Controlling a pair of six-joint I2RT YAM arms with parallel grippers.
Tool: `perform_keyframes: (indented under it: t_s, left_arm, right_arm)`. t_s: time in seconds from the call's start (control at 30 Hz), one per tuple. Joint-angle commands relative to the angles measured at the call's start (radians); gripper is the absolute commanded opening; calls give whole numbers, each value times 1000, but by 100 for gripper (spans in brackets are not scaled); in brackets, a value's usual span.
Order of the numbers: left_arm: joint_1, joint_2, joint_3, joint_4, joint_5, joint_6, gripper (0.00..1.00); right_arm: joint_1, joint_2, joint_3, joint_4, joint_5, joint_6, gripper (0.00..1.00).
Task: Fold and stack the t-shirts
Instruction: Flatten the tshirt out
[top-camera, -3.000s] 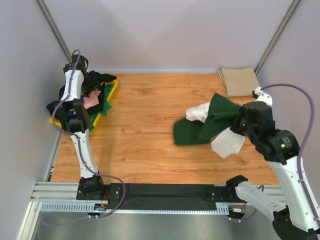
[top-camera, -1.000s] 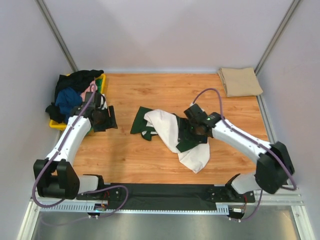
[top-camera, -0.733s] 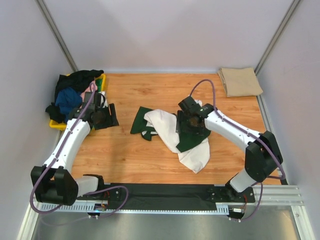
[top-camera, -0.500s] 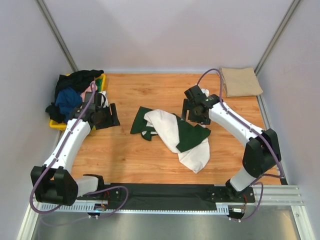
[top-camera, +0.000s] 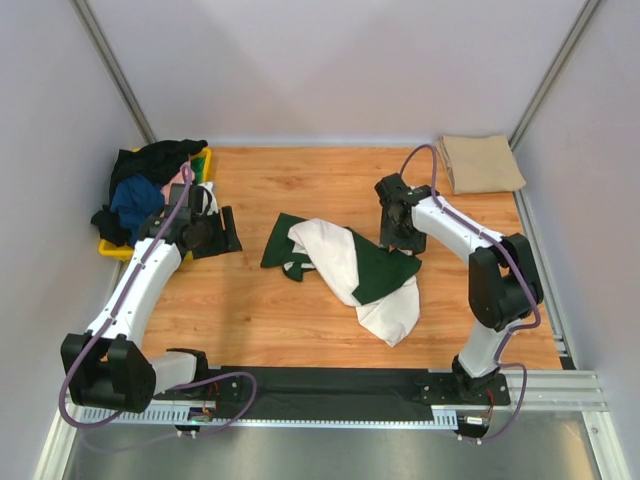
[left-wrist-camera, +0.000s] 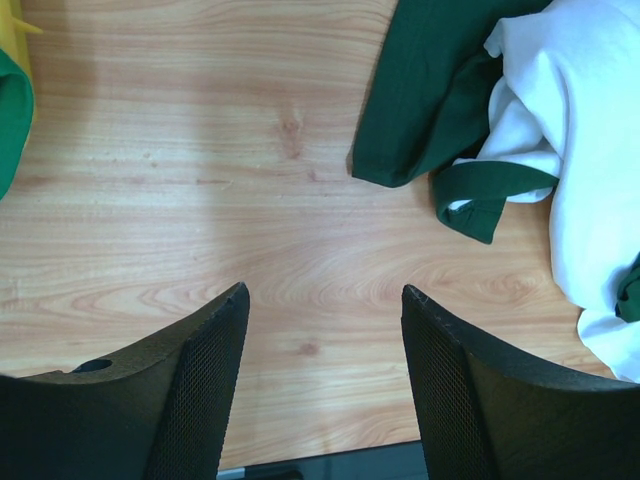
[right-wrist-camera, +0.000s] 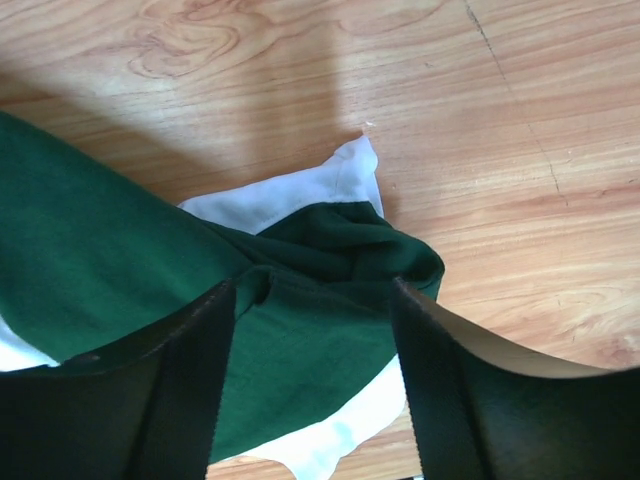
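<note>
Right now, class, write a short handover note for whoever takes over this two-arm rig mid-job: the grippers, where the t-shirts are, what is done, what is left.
Left gripper: open, empty, over bare table, short of the spread green sleeve.
Right gripper: open, low over the bunched green sleeve, not closed on it.
Cream-and-green t-shirt: crumpled mid-table, unfolded.
Tan t-shirt: folded, far right corner.
Other t-shirts: heaped in the yellow tray, far left.
Done: one shirt folded.
Left: flatten and fold the cream shirt, probably stack it on the tan one, then work through the heap.
</note>
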Motion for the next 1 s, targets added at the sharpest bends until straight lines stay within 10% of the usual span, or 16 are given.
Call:
perform_keyframes:
  t_s: [0.0, 0.1, 0.3, 0.43, 0.77, 0.97]
  left_arm:
    - [-4, -28, 10, 26, 11, 22, 70]
    - [-4, -25, 10, 28, 11, 22, 70]
    - [-4, -25, 9, 26, 11, 23, 70]
    - [-4, -28, 9, 26, 0, 23, 69]
    - [-4, -114, -11, 71, -66, 5, 66]
    - [-4, -197, -53, 123, -103, -29, 65]
  right_arm:
    - [-2, 6, 9, 13, 11, -23, 63]
    - [-3, 2, -14, 29, 5, -20, 54]
    - [-12, -3, -29, 41, 5, -42, 0]
    - [-17, -47, 56, -13, 26, -74, 0]
    - [49, -214, 1103, -447, 87, -218, 0]
    - [24, -672, 453, -193, 173, -176, 0]
